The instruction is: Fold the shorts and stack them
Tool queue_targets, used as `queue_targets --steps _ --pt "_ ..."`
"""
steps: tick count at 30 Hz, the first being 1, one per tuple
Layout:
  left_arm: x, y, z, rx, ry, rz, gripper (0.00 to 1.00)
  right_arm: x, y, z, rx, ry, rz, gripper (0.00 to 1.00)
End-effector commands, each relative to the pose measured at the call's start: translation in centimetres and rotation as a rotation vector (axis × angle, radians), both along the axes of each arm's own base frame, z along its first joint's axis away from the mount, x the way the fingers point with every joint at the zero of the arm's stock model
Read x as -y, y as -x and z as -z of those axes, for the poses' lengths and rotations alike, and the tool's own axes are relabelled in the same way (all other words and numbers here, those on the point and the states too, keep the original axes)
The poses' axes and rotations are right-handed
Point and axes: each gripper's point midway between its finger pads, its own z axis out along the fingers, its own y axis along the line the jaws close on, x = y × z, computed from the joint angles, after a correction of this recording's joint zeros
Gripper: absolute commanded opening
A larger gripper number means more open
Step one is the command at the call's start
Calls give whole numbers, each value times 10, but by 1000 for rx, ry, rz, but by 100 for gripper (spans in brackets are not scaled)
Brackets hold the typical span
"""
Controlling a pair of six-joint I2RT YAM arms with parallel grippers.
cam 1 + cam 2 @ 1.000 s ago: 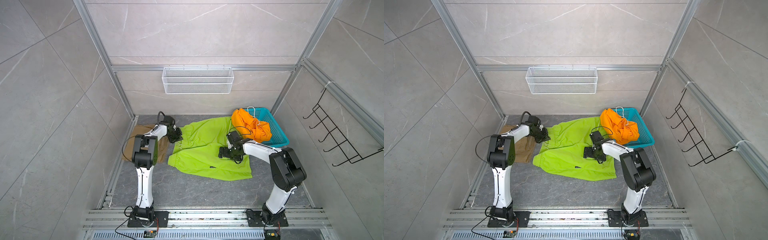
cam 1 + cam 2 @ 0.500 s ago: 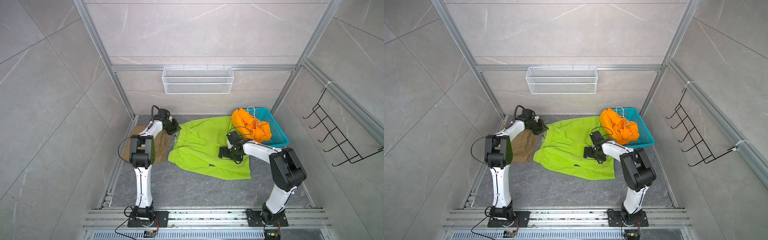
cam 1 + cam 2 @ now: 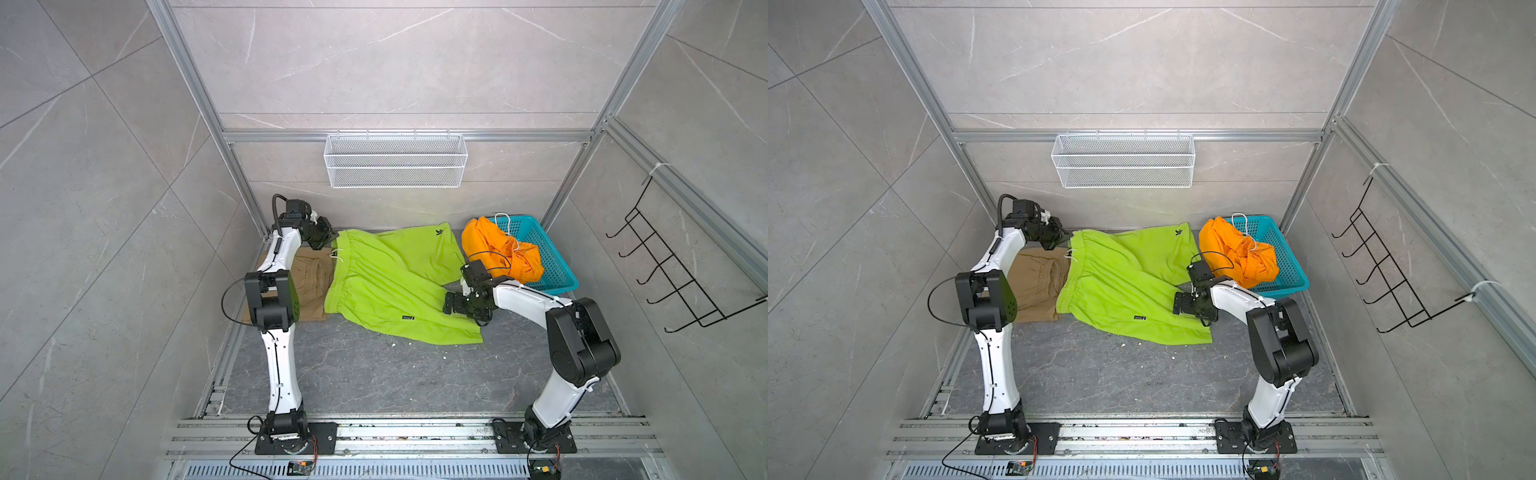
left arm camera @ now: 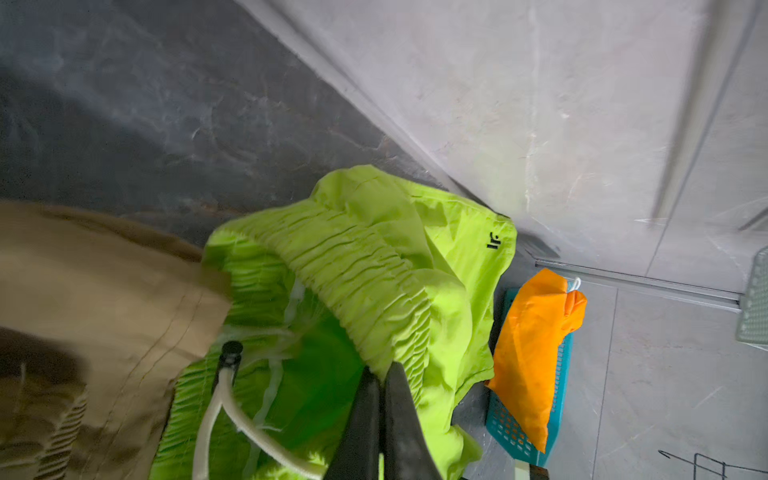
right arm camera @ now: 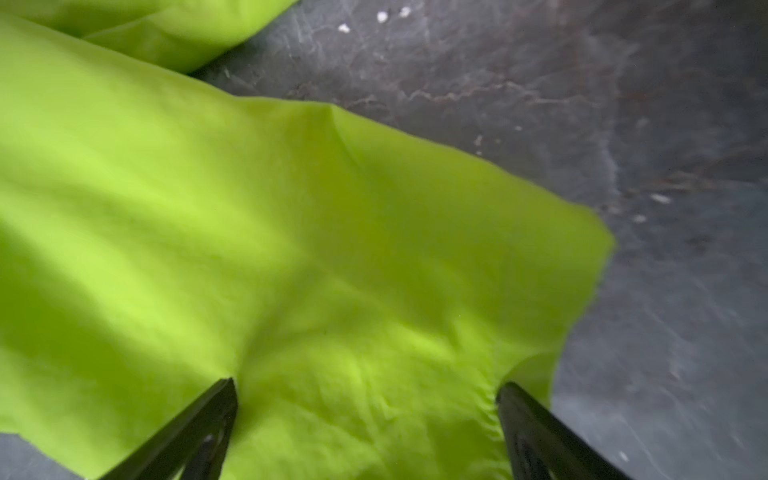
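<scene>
Shorts (image 3: 386, 286) in lime green, waistband pinched in narrow left pincer (image 4: 380, 371), leg under wide-open right pincer (image 5: 368, 384).

The left gripper (image 3: 327, 237) travelled away from the middle of the floor toward the back corner. It drew the lime green shorts (image 3: 382, 286) along by the waistband (image 3: 347, 266) at its fingertips. Trailing from those fingers (image 4: 361, 419), the bunched waist was pulled out into a long, nearly straight band. The crumpled cloth beyond it flattened, so both legs lay spread. The band's far end, away from the fingers, slid up against the khaki shorts (image 3: 309, 276). More khaki showed once the forearm had swung partly off it. At the right gripper (image 3: 451, 305), the green leg's hem crept slightly toward the left fingers.
</scene>
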Motion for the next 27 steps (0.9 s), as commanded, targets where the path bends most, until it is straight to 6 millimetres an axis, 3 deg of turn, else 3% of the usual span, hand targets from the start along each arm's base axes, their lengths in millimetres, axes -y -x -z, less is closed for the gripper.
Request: queue_targets --steps 1,4,6,9,11,13,19,23,27 --pt "-14 24 -14 -22 -78 -8 32 6 -9 -38 60 -3 -9 100" --pt "-21 47 -22 -42 -148 -2 48 6 -14 -55 78 -4 -20 100" --pt "-16 66 -30 -39 -186 4 70 3 -12 -60 86 -32 -19 100" --pt "14 103 -37 -24 -177 52 100 1 -6 -54 78 -60 -11 100" --pt "41 129 -31 -41 -147 107 100 10 -1 -45 65 -15 4 100" --pt "55 154 -15 -91 -89 130 100 23 2 -41 67 27 17 100" --pt "56 204 34 -195 -51 123 100 60 8 -30 38 68 76 100" --pt "58 218 54 -241 -23 124 100 56 -3 -17 25 18 99 97" --pt "58 227 74 -281 -20 126 100 41 -23 -2 32 -63 118 87"
